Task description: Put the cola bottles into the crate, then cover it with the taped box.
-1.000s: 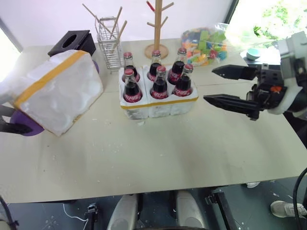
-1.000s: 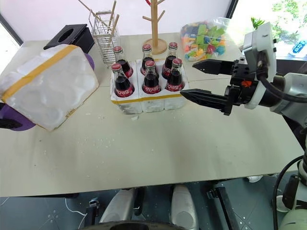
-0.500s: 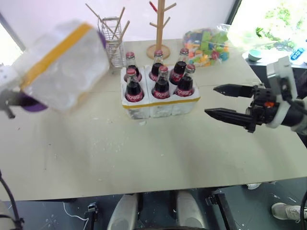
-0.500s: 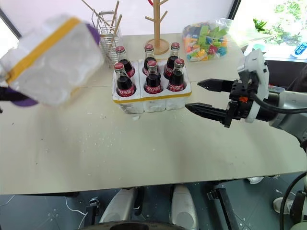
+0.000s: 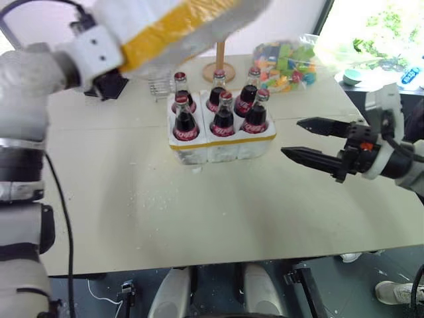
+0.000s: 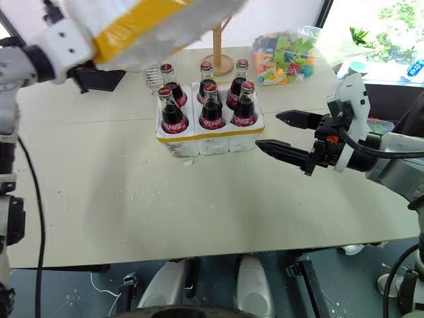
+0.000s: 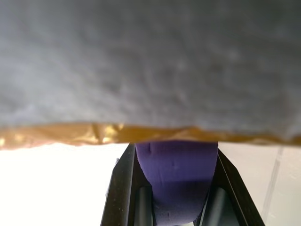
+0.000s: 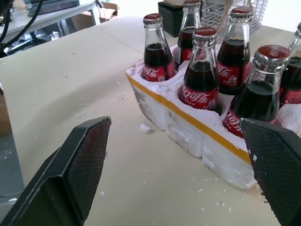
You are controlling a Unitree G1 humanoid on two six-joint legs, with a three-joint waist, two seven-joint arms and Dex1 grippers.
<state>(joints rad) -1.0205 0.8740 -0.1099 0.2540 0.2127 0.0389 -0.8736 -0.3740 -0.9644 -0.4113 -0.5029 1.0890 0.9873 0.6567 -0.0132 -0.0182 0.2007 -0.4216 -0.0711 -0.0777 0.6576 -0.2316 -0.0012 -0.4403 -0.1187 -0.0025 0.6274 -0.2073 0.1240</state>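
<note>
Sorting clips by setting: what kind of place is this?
Probably an indoor robot test room: one pale tabletop bears unrelated props, a wooden peg stand, a clear bag of coloured blocks and a white foam crate of bottles, beside bright windows.

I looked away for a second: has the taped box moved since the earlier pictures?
Yes. The taped box has risen off the table and swung rightward toward the crate; it now hangs above the basket behind the crate's left end, carried by the left arm.
</note>
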